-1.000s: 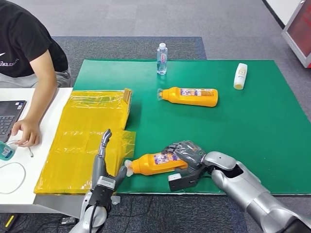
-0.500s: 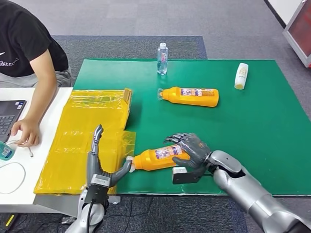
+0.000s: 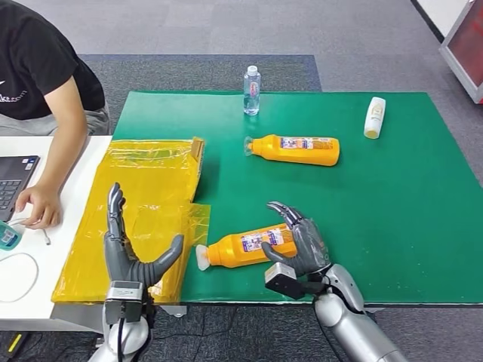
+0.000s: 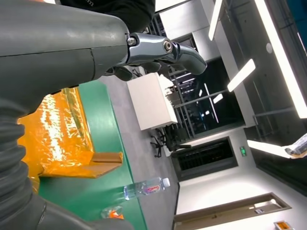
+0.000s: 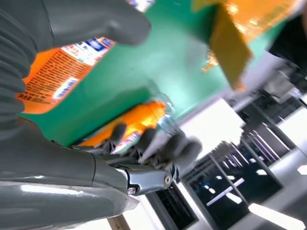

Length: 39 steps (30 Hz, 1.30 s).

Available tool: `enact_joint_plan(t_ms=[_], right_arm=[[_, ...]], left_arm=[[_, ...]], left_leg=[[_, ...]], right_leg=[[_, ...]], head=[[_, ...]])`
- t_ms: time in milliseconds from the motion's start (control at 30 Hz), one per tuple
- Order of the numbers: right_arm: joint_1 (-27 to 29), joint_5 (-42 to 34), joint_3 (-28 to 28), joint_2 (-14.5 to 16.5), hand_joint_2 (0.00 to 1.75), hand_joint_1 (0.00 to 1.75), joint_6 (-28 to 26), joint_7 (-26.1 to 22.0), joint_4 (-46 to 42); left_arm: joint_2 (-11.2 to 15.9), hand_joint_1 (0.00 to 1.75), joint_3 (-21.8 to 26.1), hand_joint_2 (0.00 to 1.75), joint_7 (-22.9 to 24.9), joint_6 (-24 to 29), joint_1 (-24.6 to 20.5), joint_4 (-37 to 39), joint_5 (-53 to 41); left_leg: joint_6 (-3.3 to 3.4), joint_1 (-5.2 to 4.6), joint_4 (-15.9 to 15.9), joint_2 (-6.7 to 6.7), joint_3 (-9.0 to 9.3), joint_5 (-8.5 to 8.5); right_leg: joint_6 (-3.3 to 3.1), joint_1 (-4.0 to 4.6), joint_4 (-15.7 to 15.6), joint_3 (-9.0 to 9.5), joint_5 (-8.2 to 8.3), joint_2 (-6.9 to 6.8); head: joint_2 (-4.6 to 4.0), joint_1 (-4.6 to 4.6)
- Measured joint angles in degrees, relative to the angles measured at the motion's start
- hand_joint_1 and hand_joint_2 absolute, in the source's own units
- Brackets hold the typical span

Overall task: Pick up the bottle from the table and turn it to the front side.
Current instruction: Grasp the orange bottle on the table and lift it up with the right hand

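At orange bottle (image 3: pixel 250 246) near counter (image 3: pixel 398 211) front edge: right hand (image 3: pixel 302 241), fingers open by base. Left hand (image 3: pixel 128 249) spread, empty, over yellow bag (image 3: pixel 148 181).

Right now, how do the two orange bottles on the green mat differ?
The near bottle lies tilted by the mat's front edge with the right hand at its base; the far bottle lies level mid-mat, untouched. The near one's label faces up more squarely. Both lie on their sides, caps pointing left.
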Motion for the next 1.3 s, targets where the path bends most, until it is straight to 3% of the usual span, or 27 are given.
enact_joint_plan(t_ms=[133, 267, 400, 767, 800, 900, 933, 1100, 1300], right_arm=[[-0.3, 5.9, 0.1, -0.2, 0.00, 0.00, 5.2, 5.0, 0.9], [-2.8, 11.1, 0.9, -1.0, 0.00, 0.00, 12.2, 12.6, 3.5], [-6.6, 15.9, 2.7, -1.2, 0.00, 0.00, 15.5, 17.4, 6.3], [-16.7, 19.4, 10.0, -1.2, 0.00, 0.00, 25.0, 16.0, 14.4], [-17.9, 19.3, 10.8, -1.2, 0.00, 0.44, 27.0, 15.7, 15.0], [-21.7, 18.7, 13.8, -1.0, 1.31, 1.75, 34.7, 14.7, 16.9], [-23.0, 18.4, 14.8, -0.8, 1.75, 1.75, 37.0, 14.4, 17.6], [-28.2, 17.8, 18.5, 0.6, 1.75, 1.75, 42.1, 14.4, 20.2], [-30.7, 16.5, 20.4, 1.6, 1.75, 1.75, 38.7, 15.5, 21.3]], left_arm=[[0.3, 0.00, 0.0, 1.75, 0.0, -0.3, 0.4, 0.0, 0.1], [0.5, 0.00, 0.0, 1.75, 0.0, -0.6, 0.7, 0.0, 0.0], [0.5, 0.00, 0.0, 1.75, 0.0, -1.3, 1.2, 0.0, -0.4], [0.5, 0.00, -0.5, 1.75, 0.0, -2.5, 1.6, 0.0, -1.6], [0.6, 0.00, -0.5, 1.75, 0.0, -2.6, 1.6, 0.0, -1.6], [0.8, 0.00, -1.0, 1.75, 0.0, -2.5, 1.7, 0.0, -1.7], [0.9, 0.00, -1.2, 1.75, 0.0, -2.4, 1.7, 0.0, -1.7], [1.3, 0.00, -1.8, 1.75, 0.0, -1.3, 1.6, 0.1, -1.7], [2.0, 0.00, -1.8, 1.75, 0.0, -0.2, 1.7, 0.0, -1.7]], left_leg=[[0.00, 0.00, 0.0, 0.00, 0.00, 0.00], [0.01, 0.00, 0.0, 0.01, 0.00, 0.01], [0.00, 0.00, 0.0, 0.03, 0.00, 0.03], [-0.01, 0.00, 0.0, 0.02, -0.02, 0.07], [-0.02, 0.00, 0.0, 0.02, -0.02, 0.07], [-0.01, 0.00, 0.0, 0.02, -0.02, 0.08], [-0.01, 0.00, 0.0, 0.02, -0.02, 0.09], [0.01, 0.00, 0.0, 0.03, -0.01, 0.11], [0.02, 0.00, 0.0, 0.02, 0.00, 0.11]], right_leg=[[0.00, 0.00, 0.0, -0.01, 0.01, 0.00], [0.01, 0.00, 0.0, -0.01, 0.05, 0.01], [0.00, 0.00, 0.0, -0.03, 0.09, 0.03], [0.00, 0.00, 0.0, -0.02, 0.09, 0.02], [0.00, 0.00, 0.0, -0.02, 0.10, 0.03], [0.01, 0.00, 0.0, -0.02, 0.10, 0.02], [0.01, 0.00, 0.0, -0.02, 0.10, 0.02], [0.01, 0.00, 0.0, -0.03, 0.10, 0.02], [0.01, 0.01, 0.0, -0.01, 0.10, 0.00]], head=[[0.00, -0.01], [0.00, 0.00], [0.00, -0.01], [0.00, -0.01], [0.00, -0.01], [0.00, 0.00], [0.00, 0.00], [0.00, -0.01], [0.00, 0.00]])
